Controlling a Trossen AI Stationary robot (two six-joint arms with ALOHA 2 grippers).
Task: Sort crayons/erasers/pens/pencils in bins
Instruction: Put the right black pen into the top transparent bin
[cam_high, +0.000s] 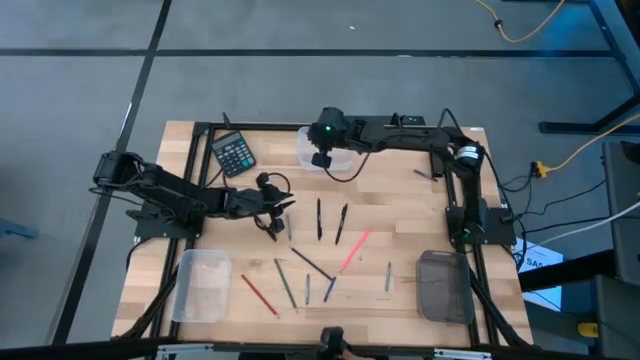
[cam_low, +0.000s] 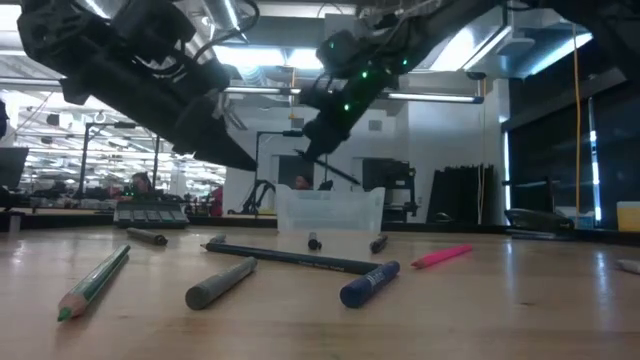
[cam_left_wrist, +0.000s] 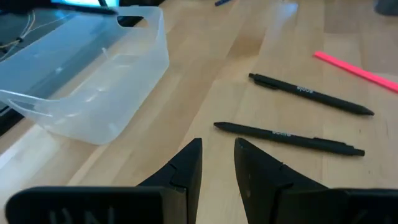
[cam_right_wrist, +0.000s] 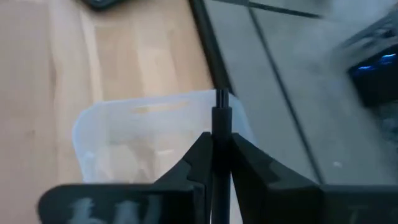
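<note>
Fingers (cam_right_wrist: 202, 158) of the right gripper (cam_right_wrist: 214, 163) are pinching a thin black pen (cam_right_wrist: 221, 127) above a clear rounded tub (cam_high: 322, 150) at upper centre of the high view. Left gripper (cam_high: 276, 216), left of centre, is hanging slightly parted and empty. About ten slim sticks are lying across the lower wood, among them two black pens (cam_high: 319, 219), one pink (cam_high: 354, 248), one red (cam_high: 258, 292). Three plastic tubs are showing: two clear (cam_high: 201, 285), one smoky grey (cam_high: 443, 285).

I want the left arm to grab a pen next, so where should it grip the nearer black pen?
Grip the nearer black pen mid-barrel from above, fingers across its width. It lies flat, apart from the other pen, just ahead of the open left gripper.
</note>
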